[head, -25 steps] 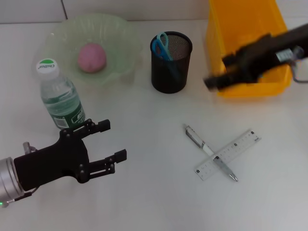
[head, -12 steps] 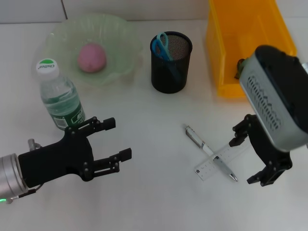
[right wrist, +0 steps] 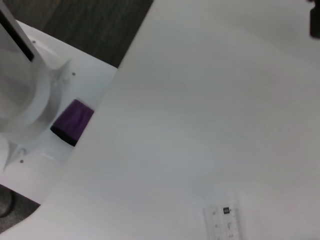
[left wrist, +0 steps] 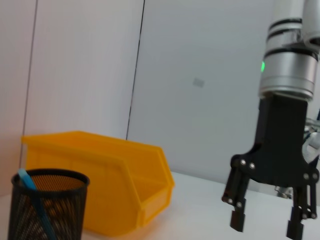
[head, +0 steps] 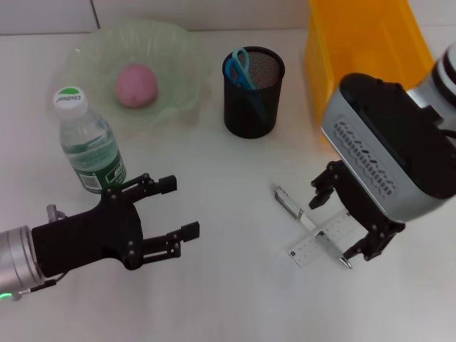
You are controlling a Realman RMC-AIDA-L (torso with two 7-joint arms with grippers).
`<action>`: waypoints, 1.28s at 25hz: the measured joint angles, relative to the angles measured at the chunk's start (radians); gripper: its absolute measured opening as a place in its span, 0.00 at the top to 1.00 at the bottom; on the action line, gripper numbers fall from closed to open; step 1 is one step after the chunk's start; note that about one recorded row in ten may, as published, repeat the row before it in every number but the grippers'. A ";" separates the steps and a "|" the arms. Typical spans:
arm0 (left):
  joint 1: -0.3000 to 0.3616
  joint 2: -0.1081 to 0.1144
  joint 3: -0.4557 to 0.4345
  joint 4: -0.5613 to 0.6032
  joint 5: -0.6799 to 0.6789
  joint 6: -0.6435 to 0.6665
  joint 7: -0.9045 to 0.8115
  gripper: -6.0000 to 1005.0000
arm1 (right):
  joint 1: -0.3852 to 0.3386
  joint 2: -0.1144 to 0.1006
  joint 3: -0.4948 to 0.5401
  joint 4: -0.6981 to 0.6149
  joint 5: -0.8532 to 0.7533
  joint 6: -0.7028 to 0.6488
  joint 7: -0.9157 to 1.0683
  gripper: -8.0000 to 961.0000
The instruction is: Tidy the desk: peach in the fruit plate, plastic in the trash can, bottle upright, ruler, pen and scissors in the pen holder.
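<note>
Jaws of the right gripper (head: 344, 220) are spread wide, one finger on each side of the spot where the pen (head: 308, 223) lies across the ruler (head: 320, 241), low over the white bench (head: 235, 299); whether the fingertips touch either item cannot be told. From the left wrist view the same gripper (left wrist: 265, 227) hangs pointing down with its fingers apart. A corner of the ruler (right wrist: 223, 222) shows in the right wrist view.

Jaws of the left gripper (head: 174, 208) are also spread and hold nothing; it sits at the near left of the bench, close to the bottle (head: 86, 143), which stands upright with its cap on.

Behind the bottle, the peach (head: 136, 85) lies in the pale green fruit plate (head: 178, 57). Right of the plate stands the black mesh pen holder (head: 253, 107), with the blue-handled scissors (head: 239, 68) inside it, handles up. Further right is the yellow trash can (head: 335, 43), partly hidden by the right arm. The pen and ruler lie crossed on the bench, well in front of the pen holder.
</note>
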 joint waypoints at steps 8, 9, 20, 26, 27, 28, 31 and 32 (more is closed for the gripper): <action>-0.003 -0.001 0.003 0.075 0.101 0.004 -0.101 0.17 | 0.143 -0.005 0.022 0.184 0.024 0.000 -0.024 0.18; -0.003 -0.001 0.003 0.075 0.101 0.004 -0.101 0.17 | 0.143 -0.005 0.022 0.184 0.024 0.000 -0.024 0.18; -0.012 -0.001 -0.006 0.076 0.106 -0.002 -0.102 0.17 | 0.145 0.002 -0.015 0.238 0.018 0.027 -0.045 0.18; -0.018 -0.001 -0.006 0.077 0.106 -0.007 -0.102 0.17 | 0.138 0.010 -0.088 0.275 0.021 0.069 -0.046 0.18; -0.018 -0.002 -0.006 0.077 0.106 -0.007 -0.102 0.17 | 0.137 0.010 -0.102 0.284 0.021 0.083 -0.046 0.18; -0.018 -0.002 -0.006 0.077 0.106 -0.007 -0.102 0.17 | 0.137 0.011 -0.126 0.307 0.021 0.108 -0.046 0.18; -0.016 -0.001 -0.006 0.076 0.106 -0.008 -0.102 0.17 | 0.140 0.011 -0.138 0.326 0.021 0.128 -0.047 0.18; -0.015 -0.001 -0.006 0.076 0.106 -0.008 -0.102 0.17 | 0.142 0.011 -0.143 0.332 0.022 0.138 -0.047 0.18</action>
